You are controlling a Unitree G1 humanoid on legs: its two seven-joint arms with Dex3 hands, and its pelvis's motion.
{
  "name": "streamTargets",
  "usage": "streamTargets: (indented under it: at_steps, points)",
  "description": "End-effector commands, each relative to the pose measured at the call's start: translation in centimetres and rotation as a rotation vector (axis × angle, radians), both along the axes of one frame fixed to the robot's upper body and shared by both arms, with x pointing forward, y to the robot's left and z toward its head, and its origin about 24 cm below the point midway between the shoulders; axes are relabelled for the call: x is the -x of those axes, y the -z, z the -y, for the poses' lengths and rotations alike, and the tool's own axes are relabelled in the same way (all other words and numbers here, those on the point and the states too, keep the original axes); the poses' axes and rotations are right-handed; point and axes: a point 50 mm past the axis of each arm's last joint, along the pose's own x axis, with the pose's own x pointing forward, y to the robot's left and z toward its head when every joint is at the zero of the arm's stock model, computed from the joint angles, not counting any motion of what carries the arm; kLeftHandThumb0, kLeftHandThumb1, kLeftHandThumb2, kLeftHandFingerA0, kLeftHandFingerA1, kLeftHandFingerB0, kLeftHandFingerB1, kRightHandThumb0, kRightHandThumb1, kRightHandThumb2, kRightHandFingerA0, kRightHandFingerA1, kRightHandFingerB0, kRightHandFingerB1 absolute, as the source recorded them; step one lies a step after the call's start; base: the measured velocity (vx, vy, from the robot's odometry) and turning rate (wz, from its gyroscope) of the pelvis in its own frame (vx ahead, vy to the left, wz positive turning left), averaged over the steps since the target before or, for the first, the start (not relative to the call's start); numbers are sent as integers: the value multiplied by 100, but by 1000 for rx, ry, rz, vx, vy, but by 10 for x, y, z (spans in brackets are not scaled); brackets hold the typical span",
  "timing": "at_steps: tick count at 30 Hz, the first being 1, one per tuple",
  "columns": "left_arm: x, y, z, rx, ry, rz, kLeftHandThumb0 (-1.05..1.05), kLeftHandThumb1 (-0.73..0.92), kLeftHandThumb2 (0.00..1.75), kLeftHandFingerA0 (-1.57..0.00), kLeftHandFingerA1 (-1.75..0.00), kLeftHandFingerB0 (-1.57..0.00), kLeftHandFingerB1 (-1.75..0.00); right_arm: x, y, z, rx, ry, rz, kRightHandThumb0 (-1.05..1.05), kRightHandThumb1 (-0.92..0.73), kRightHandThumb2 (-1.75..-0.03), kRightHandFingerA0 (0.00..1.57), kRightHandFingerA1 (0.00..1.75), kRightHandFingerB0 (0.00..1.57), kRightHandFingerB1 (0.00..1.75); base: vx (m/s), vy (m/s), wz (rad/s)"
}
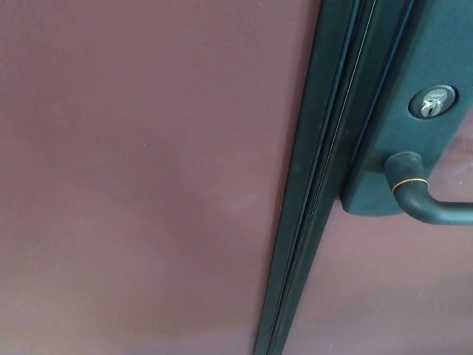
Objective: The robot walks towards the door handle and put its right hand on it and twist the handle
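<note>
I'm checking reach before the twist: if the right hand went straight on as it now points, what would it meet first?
Cannot tell: neither hand is in view. Only the door handle, the keyhole above it and the door frame show.

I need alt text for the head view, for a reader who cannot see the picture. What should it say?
A dark lever door handle sticks out toward the right edge from a dark plate, with a silver keyhole above it. A dark vertical door frame strip runs beside a plain reddish-brown panel. No robot hand is in view.

door handle (429, 200) — 1 | keyhole (432, 101) — 1 | backplate (399, 148) — 1
</note>
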Motion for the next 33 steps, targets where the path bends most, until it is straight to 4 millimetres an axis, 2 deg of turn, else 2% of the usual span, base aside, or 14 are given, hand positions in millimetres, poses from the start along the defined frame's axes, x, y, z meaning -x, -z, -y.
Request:
streamTargets:
  at_steps: [1,2,3,9,11,13,14,16,17,18,23,30,31,33]
  points:
    - [1,0,-1,-3,28,-21,-37,55,57,-70,-48,-51,-40,6,3,-1,-26,22,-11,-34,-57,-76,66,63,44,49,-45,-82,1]
    - [1,-1,-1,0,25,-17,-45,46,75,-65,-59,-45,-50,6,2,-1,-25,20,-10,-34,-57,-76,65,61,43,49,-47,-83,1]
    - [-1,-1,-1,4,22,-12,-44,45,74,-66,-59,-45,-50,5,2,-1,-34,36,2,-24,-67,-60,72,68,48,40,-49,-83,1]
    - [-3,-1,0,-2,24,-13,-44,44,74,-66,-59,-45,-50,4,2,-1,-43,45,9,-23,-67,-60,73,73,48,40,-52,-87,1]
    - [-3,-1,0,-3,36,-18,-35,51,55,-72,-51,-51,-40,6,2,0,-37,48,-3,-31,-54,-76,72,72,41,49,-57,-90,1]
    - [-1,0,0,-5,39,-25,-35,51,55,-73,-51,-51,-40,9,3,0,-42,58,-3,-22,-66,-59,75,71,47,39,0,0,0]
    - [1,1,1,-5,38,-29,-42,43,72,-68,-60,-46,-50,11,4,0,-48,62,-3,-22,-66,-59,77,69,47,40,0,0,0]
    - [2,1,0,-3,33,-31,-42,43,72,-68,-60,-46,-50,11,4,-1,-55,66,-3,-21,-66,-59,77,74,47,40,0,0,0]
    - [4,1,-1,-1,36,-36,-35,50,55,-72,-51,-51,-40,13,5,-2,-55,55,-10,-20,-66,-59,78,68,47,39,0,0,0]
    - [4,1,-1,-4,42,-37,-42,43,73,-66,-59,-45,-49,13,5,-2,-54,58,-11,-21,-66,-59,77,71,46,39,0,0,0]
    - [3,1,-1,-7,37,-35,-43,43,72,-67,-59,-45,-49,12,5,-3,-57,64,-4,-21,-66,-60,77,91,46,39,0,0,0]
    - [3,1,-1,-6,39,-39,-43,43,72,-66,-59,-45,-49,13,5,-3,-65,66,2,-21,-66,-59,77,83,46,39,0,0,-1]
    - [3,1,-1,-2,39,-43,-35,50,55,-70,-48,-51,-40,13,5,-3,-58,56,-7,-21,-66,-59,75,68,46,39,0,0,14]
    - [4,1,-1,-4,47,-48,-36,50,55,-71,-48,-51,-40,13,5,-3,-55,53,-8,-20,-66,-59,75,78,48,40,-32,-69,9]
